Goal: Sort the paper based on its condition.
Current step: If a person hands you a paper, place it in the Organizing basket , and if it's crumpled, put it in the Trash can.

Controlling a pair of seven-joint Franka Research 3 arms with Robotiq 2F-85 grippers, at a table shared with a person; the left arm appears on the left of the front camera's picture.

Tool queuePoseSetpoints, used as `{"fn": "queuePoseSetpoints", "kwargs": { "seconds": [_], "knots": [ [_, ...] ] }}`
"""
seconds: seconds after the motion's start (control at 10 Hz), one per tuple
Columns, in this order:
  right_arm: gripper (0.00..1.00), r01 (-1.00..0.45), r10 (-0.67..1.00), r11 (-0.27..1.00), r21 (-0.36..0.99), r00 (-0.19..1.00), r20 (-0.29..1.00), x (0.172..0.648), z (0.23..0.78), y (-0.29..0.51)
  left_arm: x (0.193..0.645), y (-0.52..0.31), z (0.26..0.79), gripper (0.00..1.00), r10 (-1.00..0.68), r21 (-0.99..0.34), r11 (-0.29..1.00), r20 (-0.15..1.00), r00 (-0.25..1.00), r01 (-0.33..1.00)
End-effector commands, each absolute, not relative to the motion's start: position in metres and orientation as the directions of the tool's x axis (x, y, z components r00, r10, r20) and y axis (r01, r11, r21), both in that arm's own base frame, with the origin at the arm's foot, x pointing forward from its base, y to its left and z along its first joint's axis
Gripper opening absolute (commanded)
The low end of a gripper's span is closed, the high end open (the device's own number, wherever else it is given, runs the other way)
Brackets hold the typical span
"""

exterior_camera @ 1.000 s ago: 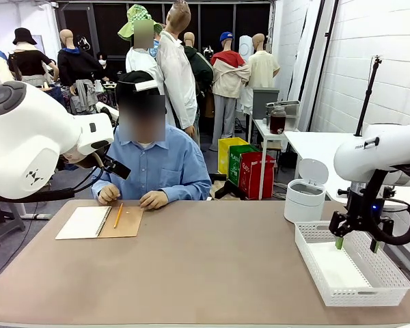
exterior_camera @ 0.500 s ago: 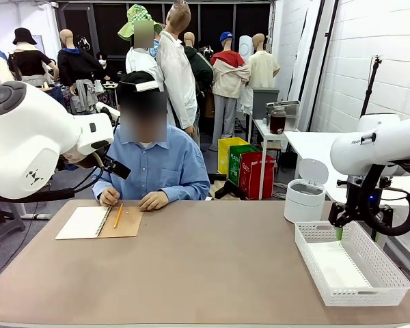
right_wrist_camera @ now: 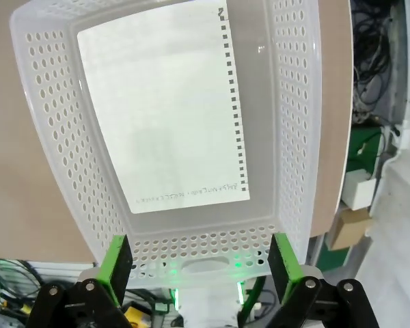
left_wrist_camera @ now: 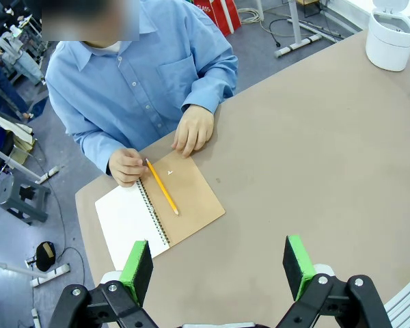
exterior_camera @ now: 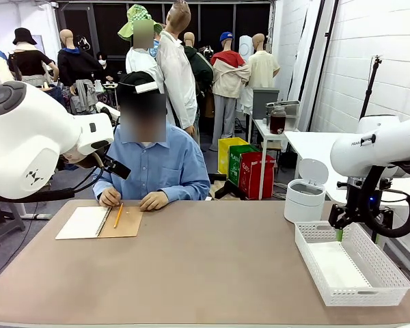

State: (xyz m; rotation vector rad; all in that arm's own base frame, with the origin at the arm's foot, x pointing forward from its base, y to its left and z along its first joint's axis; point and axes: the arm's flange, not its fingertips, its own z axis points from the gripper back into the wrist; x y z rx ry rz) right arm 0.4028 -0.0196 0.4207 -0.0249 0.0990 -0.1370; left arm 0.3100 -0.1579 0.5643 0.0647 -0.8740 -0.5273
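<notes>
A white sheet of paper (right_wrist_camera: pixel 162 109) with a punched edge lies flat on the floor of the white perforated basket (right_wrist_camera: pixel 34 116); in the front view it is the white floor (exterior_camera: pixel 335 266) of that basket (exterior_camera: pixel 386 295). My right gripper (right_wrist_camera: pixel 199 263) hangs open above the basket's end, nothing between its green pads; the front view has it (exterior_camera: pixel 354 234) over the basket's far end. My left gripper (left_wrist_camera: pixel 217 266) is open and empty, high above the table on the robot's side of the notebook.
A spiral notebook (exterior_camera: pixel 99 222) lies open at the far left with a pencil (exterior_camera: pixel 118 214) on its brown cover. The person's hands (exterior_camera: pixel 154 199) rest at its far edge. A small white lidded bin (exterior_camera: pixel 305 198) stands beyond the basket.
My right gripper has barely moved and hangs over the basket's far end, still open. The left arm, the person and the notebook have not moved.
</notes>
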Motion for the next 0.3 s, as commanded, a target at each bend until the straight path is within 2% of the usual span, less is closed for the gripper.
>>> {"fn": "queuePoseSetpoints", "kwargs": {
  "seconds": [0.0, 0.2],
  "knots": [
    [1.0, 0.126, -0.128, 0.992, -0.028, 0.987, -0.102, 0.4022, 0.4188, -0.02, 0.3104, -0.1572, 0.5633, 1.0, -0.478, 0.281, 0.866, 0.712, 0.515, 0.415],
    [1.0, 0.126, -0.128, 0.992, -0.028, 0.987, -0.102, 0.4022, 0.4188, -0.02, 0.3104, -0.1572, 0.5633, 1.0, -0.478, 0.281, 0.866, 0.712, 0.515, 0.415]
  ]
}}
